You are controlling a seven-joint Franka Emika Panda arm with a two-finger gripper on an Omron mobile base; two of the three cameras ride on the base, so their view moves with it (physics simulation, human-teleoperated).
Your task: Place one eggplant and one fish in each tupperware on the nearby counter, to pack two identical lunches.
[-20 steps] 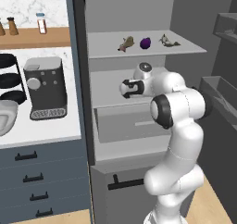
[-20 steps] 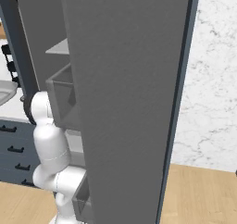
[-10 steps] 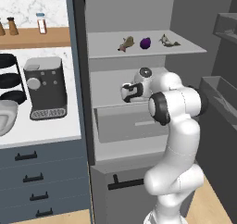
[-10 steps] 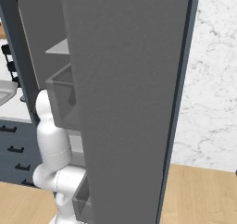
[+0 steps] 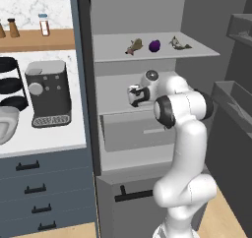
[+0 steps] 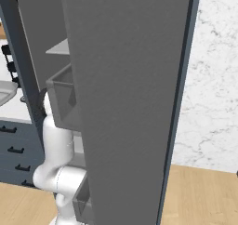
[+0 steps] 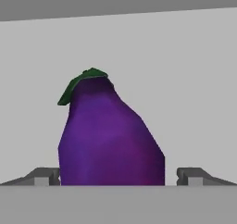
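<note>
— How wide is the gripper [image 7: 118, 177]?

— Fully spread, a fingertip [image 7: 44, 176] at either side of an eggplant [image 7: 109, 135] on the lower fridge shelf (contact can't be judged).

— And the rest?

— Another eggplant [image 5: 154, 45] sits on the upper shelf [image 5: 113, 55] between two fish [image 5: 134, 46], one on each side [image 5: 179, 44].

Kitchen: open fridge [image 5: 142, 84], coffee machine [image 5: 47, 93], counter [image 5: 44, 139]

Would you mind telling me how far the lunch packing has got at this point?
Nothing looks packed yet. On the fridge shelf lie two fish and an eggplant. In hand: the open claw straddles another eggplant, jaws not closed. Left: grasp it, then carry all four items to the tupperware.
</note>
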